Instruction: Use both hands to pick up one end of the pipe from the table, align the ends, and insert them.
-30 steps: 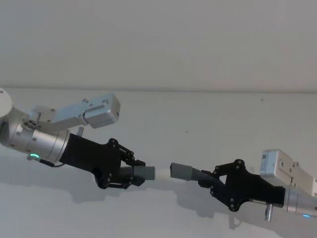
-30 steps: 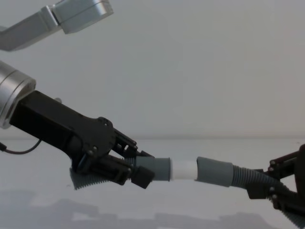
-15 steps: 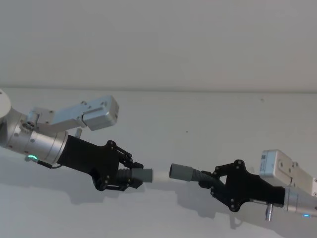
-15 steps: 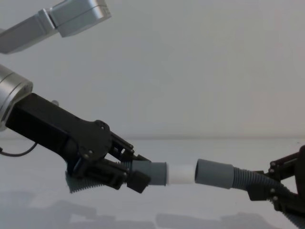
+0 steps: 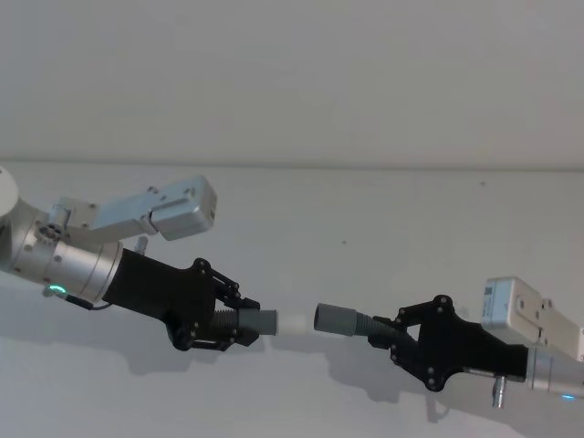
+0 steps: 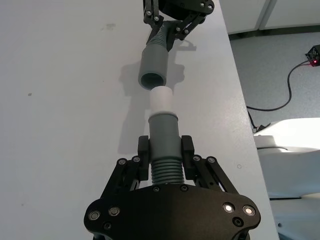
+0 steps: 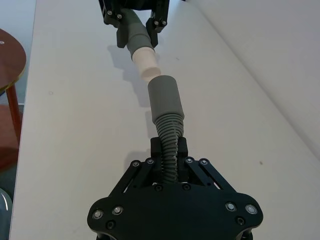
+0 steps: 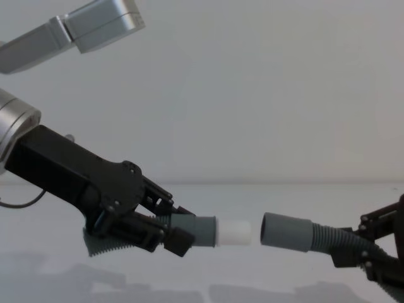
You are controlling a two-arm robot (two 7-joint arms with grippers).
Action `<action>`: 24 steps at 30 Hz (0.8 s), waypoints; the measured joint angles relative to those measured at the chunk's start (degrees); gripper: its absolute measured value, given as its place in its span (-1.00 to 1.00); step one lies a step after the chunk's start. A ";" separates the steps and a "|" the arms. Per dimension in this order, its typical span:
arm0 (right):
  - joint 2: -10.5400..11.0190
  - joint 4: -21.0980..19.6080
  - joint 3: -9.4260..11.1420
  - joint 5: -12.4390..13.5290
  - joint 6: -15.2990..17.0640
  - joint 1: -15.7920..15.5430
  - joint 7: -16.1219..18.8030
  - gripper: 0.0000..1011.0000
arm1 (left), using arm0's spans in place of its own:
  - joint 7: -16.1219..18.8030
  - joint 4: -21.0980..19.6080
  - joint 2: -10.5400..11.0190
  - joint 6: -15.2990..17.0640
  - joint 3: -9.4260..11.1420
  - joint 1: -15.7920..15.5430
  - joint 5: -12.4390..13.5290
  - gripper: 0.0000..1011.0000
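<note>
Clamping my left gripper (image 5: 239, 324) on the corrugated neck of one pipe piece (image 5: 254, 321), I hold its white spigot (image 5: 293, 323) pointing toward three o'clock, above the table (image 5: 365, 219). My right gripper (image 5: 388, 334), at four o'clock, is pinched on the ribbed stretch of the other pipe piece (image 5: 351, 321), whose grey cuff (image 5: 332, 318) faces nine o'clock. Spigot and cuff sit nearly in line, a small gap between them, not touching.

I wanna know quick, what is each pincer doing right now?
Left pincer: shut on the pipe with the white spigot.
Right pincer: shut on the other pipe, held apart from the spigot.
</note>
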 joint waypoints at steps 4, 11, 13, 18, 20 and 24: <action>0.12 0.00 -0.04 0.08 -0.06 0.00 0.17 -0.72 | 0.23 0.07 0.07 0.01 0.15 -0.12 -0.12 -0.29; 0.33 -0.18 -0.06 0.23 -0.09 -0.21 0.23 -0.72 | 0.63 0.17 0.12 0.01 0.38 -0.25 -0.34 -0.29; 0.39 -0.26 -0.06 0.25 -0.10 -0.32 0.23 -0.72 | 0.72 0.18 0.12 0.01 0.42 -0.28 -0.38 -0.29; 0.52 -0.45 -0.06 0.26 -0.17 -0.54 0.24 -0.72 | 1.00 0.22 0.12 0.02 0.58 -0.33 -0.51 -0.29; 0.57 -0.55 -0.06 0.26 -0.25 -0.63 0.24 -0.72 | 1.16 0.23 0.12 0.01 0.65 -0.33 -0.59 -0.29; 0.65 -0.69 -0.05 0.24 -0.36 -0.78 0.24 -0.72 | 1.44 0.26 0.09 0.01 0.85 -0.39 -0.71 -0.29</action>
